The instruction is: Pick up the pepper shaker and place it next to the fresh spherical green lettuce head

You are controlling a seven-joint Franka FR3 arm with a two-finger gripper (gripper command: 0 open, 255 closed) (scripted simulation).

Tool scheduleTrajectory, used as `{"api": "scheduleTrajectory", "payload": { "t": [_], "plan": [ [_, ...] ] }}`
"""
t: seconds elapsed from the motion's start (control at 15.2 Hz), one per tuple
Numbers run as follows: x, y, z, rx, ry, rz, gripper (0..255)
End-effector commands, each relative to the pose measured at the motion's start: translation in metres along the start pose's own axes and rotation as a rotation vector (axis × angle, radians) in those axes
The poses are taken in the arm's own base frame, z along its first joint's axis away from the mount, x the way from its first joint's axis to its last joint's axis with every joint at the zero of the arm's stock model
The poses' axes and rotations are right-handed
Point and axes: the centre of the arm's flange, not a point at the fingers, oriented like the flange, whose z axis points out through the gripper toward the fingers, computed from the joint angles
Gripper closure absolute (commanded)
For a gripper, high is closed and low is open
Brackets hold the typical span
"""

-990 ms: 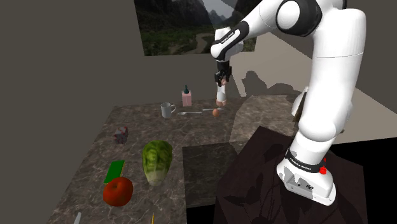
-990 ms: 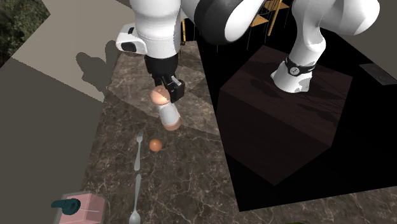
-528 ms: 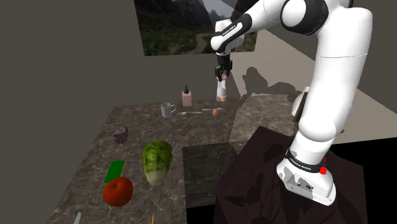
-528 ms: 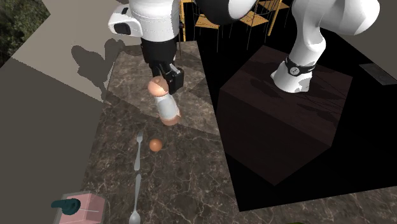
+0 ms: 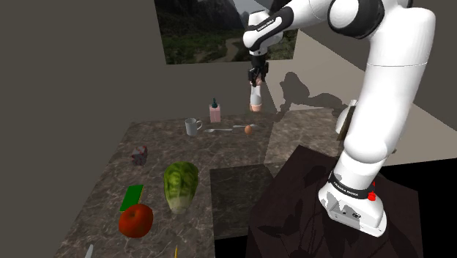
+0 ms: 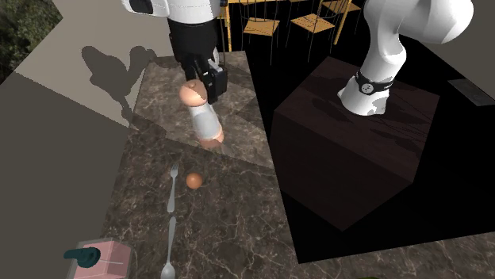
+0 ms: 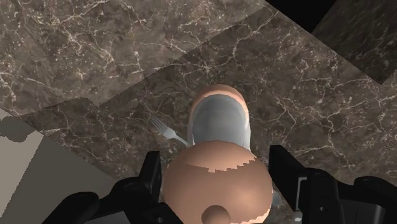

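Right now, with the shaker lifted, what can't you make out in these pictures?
Fork: wrist view, the shaker covers its handle.
Pink bottle: second exterior view, cut off by the bottom edge.
Small dark thing near the lettuce: shoulder view, too small to name.
Pale sliver: shoulder view, cut by the bottom edge.

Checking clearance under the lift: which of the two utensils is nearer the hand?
The fork, lying beside the egg near the held shaker. The spoon lies beyond it, toward the pink bottle.
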Motion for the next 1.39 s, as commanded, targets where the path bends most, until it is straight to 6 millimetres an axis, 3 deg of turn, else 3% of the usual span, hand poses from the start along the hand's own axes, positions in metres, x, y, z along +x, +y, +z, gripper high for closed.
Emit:
{"api": "scheduleTrajectory", "payload": {
  "t": [0.0, 1.32],
  "plan": [
    [-0.005, -0.012, -0.006, 0.0, 0.0, 0.0, 255],
    [-0.102, -0.255, -0.042, 0.0, 0.0, 0.0, 255]
  ]
}}
